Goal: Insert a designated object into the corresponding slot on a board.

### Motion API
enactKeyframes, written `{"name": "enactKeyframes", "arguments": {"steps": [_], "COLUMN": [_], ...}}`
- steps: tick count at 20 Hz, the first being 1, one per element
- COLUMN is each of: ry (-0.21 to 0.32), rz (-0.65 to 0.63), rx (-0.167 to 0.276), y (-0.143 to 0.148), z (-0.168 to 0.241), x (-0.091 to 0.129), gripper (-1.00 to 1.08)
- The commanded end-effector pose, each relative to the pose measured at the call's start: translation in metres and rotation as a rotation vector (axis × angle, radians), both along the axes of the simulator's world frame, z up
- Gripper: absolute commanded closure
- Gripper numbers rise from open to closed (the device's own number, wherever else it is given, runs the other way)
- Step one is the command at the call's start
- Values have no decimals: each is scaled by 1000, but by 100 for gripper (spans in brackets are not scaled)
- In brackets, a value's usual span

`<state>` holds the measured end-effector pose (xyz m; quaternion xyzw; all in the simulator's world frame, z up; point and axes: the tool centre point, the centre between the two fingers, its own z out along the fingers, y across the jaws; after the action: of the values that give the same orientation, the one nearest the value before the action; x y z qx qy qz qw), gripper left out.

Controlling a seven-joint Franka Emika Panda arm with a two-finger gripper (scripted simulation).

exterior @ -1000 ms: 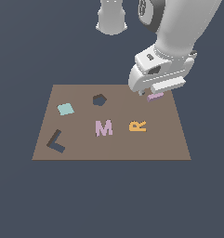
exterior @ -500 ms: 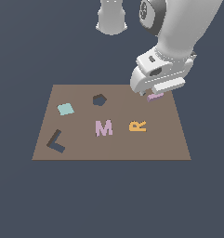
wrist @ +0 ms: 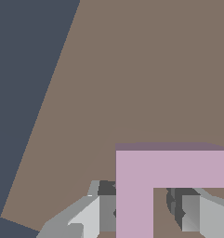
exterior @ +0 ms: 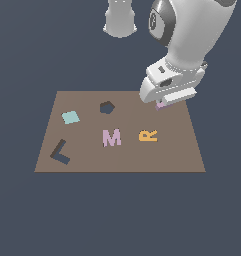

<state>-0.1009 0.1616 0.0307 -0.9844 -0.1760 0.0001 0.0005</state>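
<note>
Altogether one board, one slot, two letters, one teal square, one dark pentagon, hand gripping lilac L.

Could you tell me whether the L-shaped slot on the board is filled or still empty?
Empty: the slot shows as a dark bare recess, while the lilac L block sits between the claw fingers at the board's far side.

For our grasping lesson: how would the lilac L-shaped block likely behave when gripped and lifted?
The lilac L-shaped block looks stiff: its edges stay straight between the fingers. Flat-faced, it shouldn't roll. Small beside the gripper, so probably light.
</note>
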Motion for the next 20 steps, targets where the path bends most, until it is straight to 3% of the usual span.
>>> {"name": "enactKeyframes", "arguments": {"steps": [1,20], "ry": [0,0], "rz": [-3,-33], "rx": [-1,-1], "y": [-2,0], "z": [-1,3], "x": [1,7], "gripper": [108,108]}}
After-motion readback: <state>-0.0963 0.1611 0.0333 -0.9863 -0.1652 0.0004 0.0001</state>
